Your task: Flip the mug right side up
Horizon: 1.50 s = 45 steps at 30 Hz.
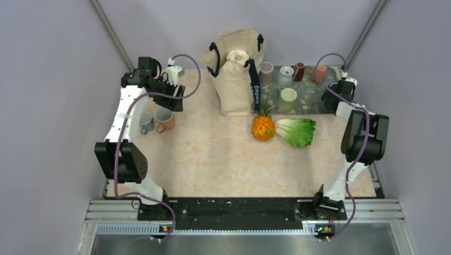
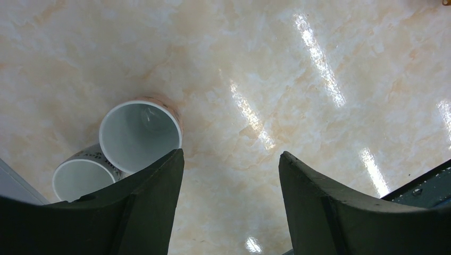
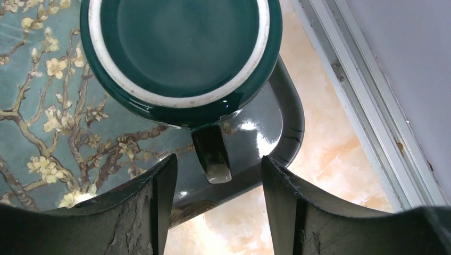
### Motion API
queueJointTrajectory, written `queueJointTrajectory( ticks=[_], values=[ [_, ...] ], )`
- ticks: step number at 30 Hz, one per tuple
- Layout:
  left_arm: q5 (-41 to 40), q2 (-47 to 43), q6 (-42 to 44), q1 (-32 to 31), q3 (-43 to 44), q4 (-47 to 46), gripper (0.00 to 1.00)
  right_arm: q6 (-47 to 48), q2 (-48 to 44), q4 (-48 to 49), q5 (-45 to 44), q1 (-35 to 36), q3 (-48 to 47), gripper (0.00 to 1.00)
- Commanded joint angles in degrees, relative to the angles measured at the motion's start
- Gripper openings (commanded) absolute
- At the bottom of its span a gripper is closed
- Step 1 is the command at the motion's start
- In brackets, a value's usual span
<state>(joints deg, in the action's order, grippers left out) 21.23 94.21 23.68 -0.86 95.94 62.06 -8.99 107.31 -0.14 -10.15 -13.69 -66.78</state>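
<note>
- Right wrist view: we see the dark green mug [image 3: 181, 48] standing with what looks like its base upward. That base is a flat green face ringed by a white band, and the handle [image 3: 211, 154] points toward the camera.
- The mug sits at a corner of a tray [image 3: 37, 106] printed with pale blossom branches, close to the tray's dark rounded rim. Past the rim lie the marbled worktop [image 3: 330, 159] and a metal rail [image 3: 361, 106].
- The right claw [image 3: 217, 162] is spread wide, with one finger on each side of the handle. We cannot see it touching anything.
- Top view: the right arm [image 1: 361, 133] reaches to the tray's right end at the far right of the worktop. It covers the green mug, so we cannot pick the mug out here.
- On the same tray stand a mauve mug [image 1: 266, 71], a grey-white mug [image 1: 286, 71], a brown mug [image 1: 299, 70] and a terracotta mug [image 1: 320, 73]. A pale green mug [image 1: 287, 99] stands on it too, nearer the arms.
- A canvas tote bag [image 1: 234, 79] stands just left of the tray. A pineapple [image 1: 263, 127] and a lettuce [image 1: 296, 132] lie side by side in front of it.
- Left wrist view: the left claw [image 2: 231, 159] is also open, above bare worktop with nothing between its fingers.
- Beside its left finger stand a larger mug [image 2: 141, 135] and a smaller mug [image 2: 82, 178]. Both are upright with white insides, and they touch each other.
</note>
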Motion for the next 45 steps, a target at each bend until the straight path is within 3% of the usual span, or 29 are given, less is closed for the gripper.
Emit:
queueJointTrajectory(
  ticks=[1, 12, 15, 17, 21, 29, 38, 45],
  values=[
    [1.15, -1.52, -0.76, -0.13, 0.45, -1.58, 0.71, 0.21, 1.36, 3.97, 1.03, -1.06, -2.05, 0.58],
    [1.32, -0.70, -1.21, -0.32, 0.91, -0.98, 0.70, 0.06, 3.86, 3.58, 5.28, -2.09, -5.07, 0.53],
    [1.35, -0.64, -1.12, -0.28, 0.87, -1.12, 0.70, 0.30, 4.40, 3.22, 6.12, -2.17, -5.92, 0.47],
    [1.28, -0.54, -1.03, -0.35, 0.88, -1.15, 0.70, 0.49, 4.65, 3.19, 6.72, -2.12, -6.14, 0.38],
    [1.30, -0.48, -1.08, -0.37, 0.82, -1.08, 0.70, 0.57, 4.27, 2.81, 6.22, -2.12, -5.94, 0.00],
    [2.06, -1.86, -0.96, -0.37, 1.11, -0.85, 0.70, 0.72, -5.35, 6.61, 8.03, -2.07, -0.37, 0.00],
    [7.35, -2.90, -4.42, -0.81, 1.89, -1.34, 0.70, -5.48, -20.15, 9.68, 14.98, -1.93, 5.40, 0.00],
    [19.17, -6.33, -12.55, -0.99, 3.76, -5.55, 0.72, -10.49, -30.57, 9.80, 22.06, 2.34, 6.62, 0.00]
  ],
)
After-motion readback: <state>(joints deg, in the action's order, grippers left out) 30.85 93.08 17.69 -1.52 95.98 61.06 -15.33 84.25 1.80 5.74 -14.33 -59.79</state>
